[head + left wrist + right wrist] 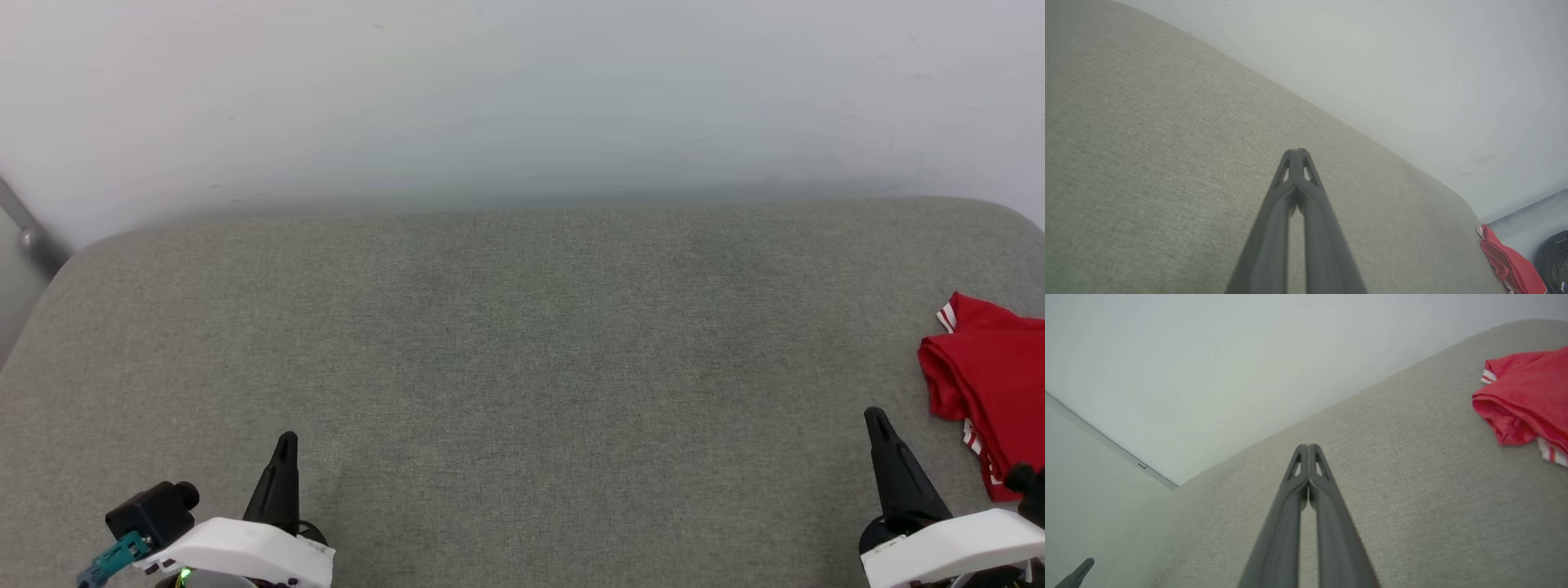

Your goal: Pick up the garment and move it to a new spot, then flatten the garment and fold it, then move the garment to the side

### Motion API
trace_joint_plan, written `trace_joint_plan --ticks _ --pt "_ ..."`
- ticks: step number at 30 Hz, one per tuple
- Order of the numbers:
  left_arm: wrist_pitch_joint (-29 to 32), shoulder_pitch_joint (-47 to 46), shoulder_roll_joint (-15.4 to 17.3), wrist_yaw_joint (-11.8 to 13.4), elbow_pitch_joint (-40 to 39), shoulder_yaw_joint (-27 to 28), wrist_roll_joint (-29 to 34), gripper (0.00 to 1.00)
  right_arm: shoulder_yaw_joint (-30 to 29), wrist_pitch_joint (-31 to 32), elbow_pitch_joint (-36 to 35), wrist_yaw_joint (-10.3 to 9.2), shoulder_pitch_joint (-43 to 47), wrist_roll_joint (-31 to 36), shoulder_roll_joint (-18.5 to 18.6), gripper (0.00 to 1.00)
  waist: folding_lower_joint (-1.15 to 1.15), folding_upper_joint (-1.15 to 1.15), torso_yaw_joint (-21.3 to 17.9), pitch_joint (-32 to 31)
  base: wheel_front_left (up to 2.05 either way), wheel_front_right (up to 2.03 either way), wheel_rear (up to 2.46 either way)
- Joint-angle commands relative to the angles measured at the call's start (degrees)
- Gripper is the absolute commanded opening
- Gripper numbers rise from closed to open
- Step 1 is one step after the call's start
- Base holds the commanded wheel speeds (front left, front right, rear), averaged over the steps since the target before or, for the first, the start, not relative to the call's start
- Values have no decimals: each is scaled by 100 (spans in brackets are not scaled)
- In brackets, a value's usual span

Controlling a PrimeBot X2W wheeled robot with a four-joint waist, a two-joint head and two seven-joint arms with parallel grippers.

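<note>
surface (522,343): grey woven fabric with rounded far corners, spread beneath and ahead of the left hand (286,445) and the right hand (875,418).
wall (522,98): pale and plain, met at the surface's far edge, ahead of both hands.
garment (992,384): red, bunched in a heap, red-and-white striped trim shown at its edges; laid on the surface near the right hand, to its right, untouched; well apart from the left hand.
right hand: fingers pressed together, nothing pinched.
left hand: fingers pressed together, nothing pinched.
</note>
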State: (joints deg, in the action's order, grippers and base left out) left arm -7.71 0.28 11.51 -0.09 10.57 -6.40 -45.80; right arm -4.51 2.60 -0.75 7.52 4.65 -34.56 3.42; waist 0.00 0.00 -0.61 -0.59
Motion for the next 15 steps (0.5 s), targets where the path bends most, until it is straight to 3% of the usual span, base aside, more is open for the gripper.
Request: trace_joint_plan --ticks 1,15 --pt "55 -195 -23 -54 -53 106 -228 0 0 7 8 -1 -222 -304 40 0 0 0 1 2 0 0 0" --pt "318 -294 -185 -193 21 334 -1088 0 -11 60 291 -2 -390 -1389 46 0 0 0 9 12 0 0 0"
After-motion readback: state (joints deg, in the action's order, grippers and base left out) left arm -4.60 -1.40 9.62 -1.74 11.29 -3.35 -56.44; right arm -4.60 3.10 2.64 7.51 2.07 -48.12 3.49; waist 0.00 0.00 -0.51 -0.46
